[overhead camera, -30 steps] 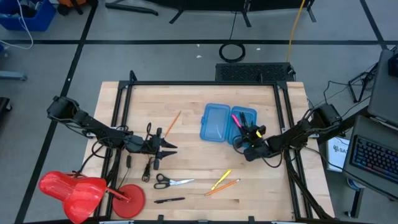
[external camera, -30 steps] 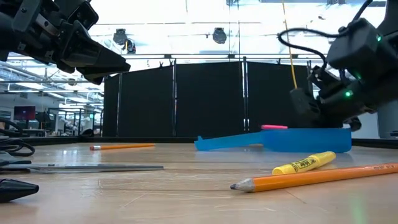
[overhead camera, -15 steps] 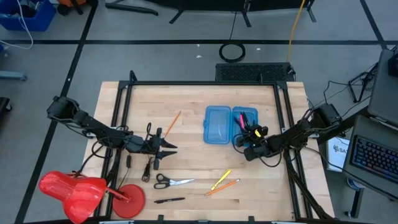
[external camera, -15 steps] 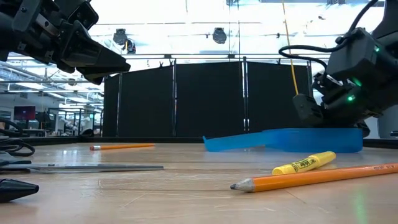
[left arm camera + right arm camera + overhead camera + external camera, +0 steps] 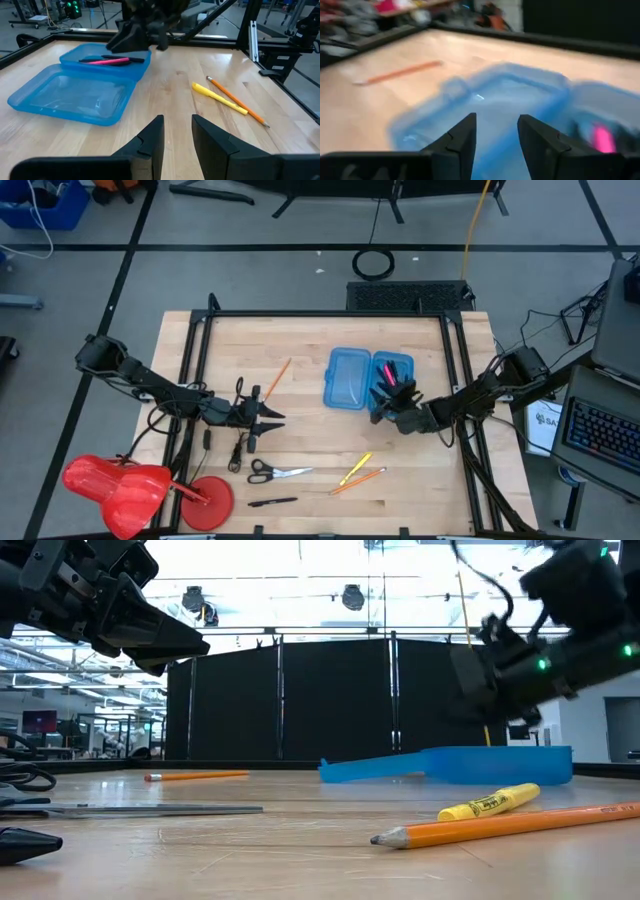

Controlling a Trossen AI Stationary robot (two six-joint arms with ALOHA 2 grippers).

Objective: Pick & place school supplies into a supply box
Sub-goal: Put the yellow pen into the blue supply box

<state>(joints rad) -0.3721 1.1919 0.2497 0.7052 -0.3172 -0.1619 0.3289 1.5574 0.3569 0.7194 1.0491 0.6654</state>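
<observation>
Right gripper [image 5: 390, 398] hangs just above the near end of the supply box's [image 5: 345, 378] right half. Its fingers stand apart in the right wrist view, with nothing between them.

The supply box lies open in the middle of the table [image 5: 310, 340], slightly right of centre. Its right half holds a pink marker [image 5: 107, 61] and at least one thin black pen [image 5: 122, 58]. The left half looks empty.

Left gripper [image 5: 268, 416] waits over the table's left side, held high, with its fingers parted a little and holding nothing.

Still loose on the near part of the table:
- Yellow marker [image 5: 357, 466] and an orange pencil [image 5: 358, 479], side by side, near and slightly left of the box.
- Scissors [image 5: 275, 472], further left.
- Black pen [image 5: 272, 502] near the front edge.
- A second orange pencil [image 5: 277, 377], left of the box.

Step in hand, as I judge it: the right arm has finished at the box and needs to go for the next item.

How to do it well:
- Lift straight up to clear the box wall before moving sideways, because the case is light and looks easy to nudge.
- The yellow marker and near pencil are the closest picks.
- They lie almost touching, so come down on the marker's far end, where the two spread apart.
- Set the fingers across its length so only one item comes up.
</observation>
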